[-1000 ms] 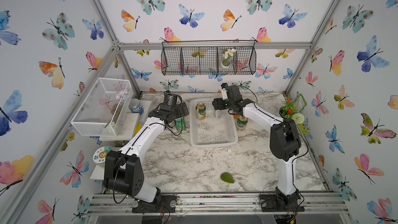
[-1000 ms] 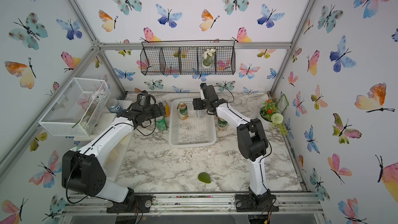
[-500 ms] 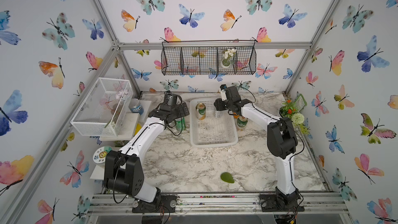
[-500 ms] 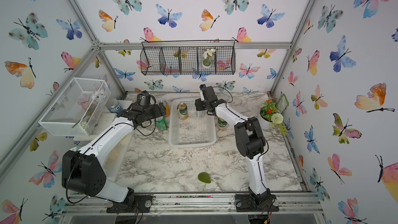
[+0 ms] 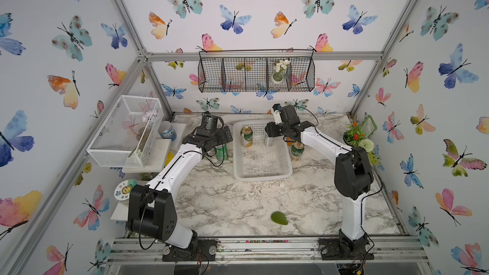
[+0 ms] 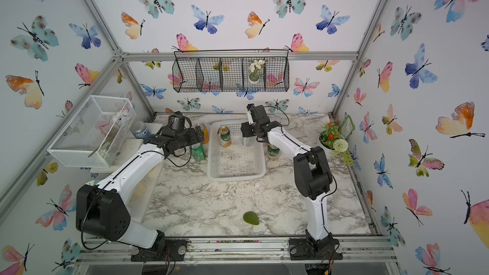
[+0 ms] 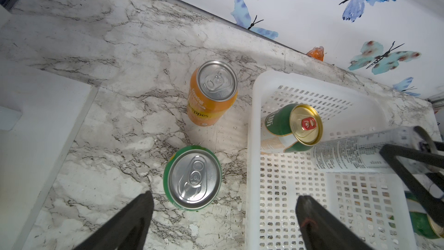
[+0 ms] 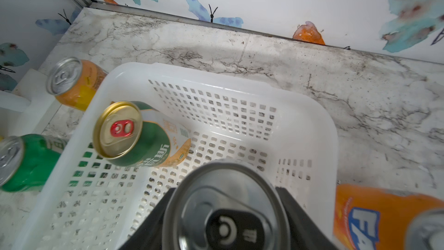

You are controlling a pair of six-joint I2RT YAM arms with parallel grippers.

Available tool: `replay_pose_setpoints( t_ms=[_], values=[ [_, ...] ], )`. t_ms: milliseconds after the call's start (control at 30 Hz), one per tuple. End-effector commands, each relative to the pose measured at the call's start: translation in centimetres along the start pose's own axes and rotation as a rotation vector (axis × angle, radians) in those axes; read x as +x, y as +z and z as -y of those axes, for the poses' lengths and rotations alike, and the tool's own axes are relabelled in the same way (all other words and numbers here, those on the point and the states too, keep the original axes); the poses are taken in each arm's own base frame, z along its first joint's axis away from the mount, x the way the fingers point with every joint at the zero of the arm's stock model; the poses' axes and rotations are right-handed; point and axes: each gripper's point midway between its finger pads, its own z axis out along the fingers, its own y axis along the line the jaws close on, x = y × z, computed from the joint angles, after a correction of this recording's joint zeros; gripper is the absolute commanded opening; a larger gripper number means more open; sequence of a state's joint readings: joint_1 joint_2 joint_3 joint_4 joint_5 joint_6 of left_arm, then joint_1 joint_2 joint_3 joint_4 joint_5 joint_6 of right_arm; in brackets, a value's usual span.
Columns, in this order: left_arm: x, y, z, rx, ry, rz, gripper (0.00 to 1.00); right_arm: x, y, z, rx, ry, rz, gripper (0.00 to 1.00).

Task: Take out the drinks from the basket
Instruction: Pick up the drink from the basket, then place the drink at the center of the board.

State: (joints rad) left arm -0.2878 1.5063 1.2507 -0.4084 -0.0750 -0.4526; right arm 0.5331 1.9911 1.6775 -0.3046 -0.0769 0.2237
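The white basket [image 5: 263, 177] sits mid-table toward the back. Inside it a dark green-and-cream can [image 5: 246, 136] stands at the far left, and a slim silver can [image 8: 225, 212] stands at the far right with my right gripper [image 8: 224, 196] shut on its top from both sides. Outside on the left stand a bright green can [image 7: 192, 177] and an orange can [image 7: 211, 92]. On the right stand a Fanta can [image 8: 360, 217] and another dark green can [image 5: 297, 150]. My left gripper [image 7: 224, 198] hangs open over the table between the bright green can and the basket rim [image 7: 251, 140].
A white wire-mesh box [image 5: 127, 130] and a blue-lidded jar [image 5: 166, 130] sit on a shelf at the left. A flower pot [image 5: 357, 138] stands at the right wall. A green leaf-like thing [image 5: 279, 218] lies near the front edge. A black wire basket [image 5: 256, 75] hangs on the back wall.
My right gripper has closed its jaws onto the slim silver can, and the right arm's elbow shifted slightly. The left arm has not moved.
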Motion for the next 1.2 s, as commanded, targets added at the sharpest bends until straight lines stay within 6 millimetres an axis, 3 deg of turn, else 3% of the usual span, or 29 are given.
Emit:
replay_pose_setpoints(
  t_ms=[0,133,333,500,800,933,1167],
  values=[
    [0.4,0.2,0.3,0.026,0.007,-0.022,0.99,-5.8,-6.5,-2.9,-0.088,-0.014,0.186,0.36],
    [0.4,0.1,0.4,0.034,0.006,-0.022,0.99,-5.9,-9.8,-3.1,-0.095,0.007,0.216,0.36],
    [0.4,-0.1,0.6,0.043,0.003,-0.023,0.99,-4.2,-14.0,-1.8,-0.03,0.045,0.232,0.34],
    [0.3,-0.3,0.6,0.048,0.003,-0.019,0.99,-2.8,-18.1,0.5,0.089,0.078,0.283,0.35],
    [0.3,-0.4,0.8,0.058,0.005,-0.017,0.99,1.0,-22.1,5.1,0.32,0.156,0.331,0.35],
    [0.2,-0.4,0.9,0.062,0.006,-0.017,0.99,3.3,-22.0,7.0,0.395,0.179,0.297,0.35],
    [0.3,-0.5,0.9,0.061,0.006,-0.016,0.99,8.4,-17.0,7.5,0.364,0.203,0.161,0.34]
  ],
)
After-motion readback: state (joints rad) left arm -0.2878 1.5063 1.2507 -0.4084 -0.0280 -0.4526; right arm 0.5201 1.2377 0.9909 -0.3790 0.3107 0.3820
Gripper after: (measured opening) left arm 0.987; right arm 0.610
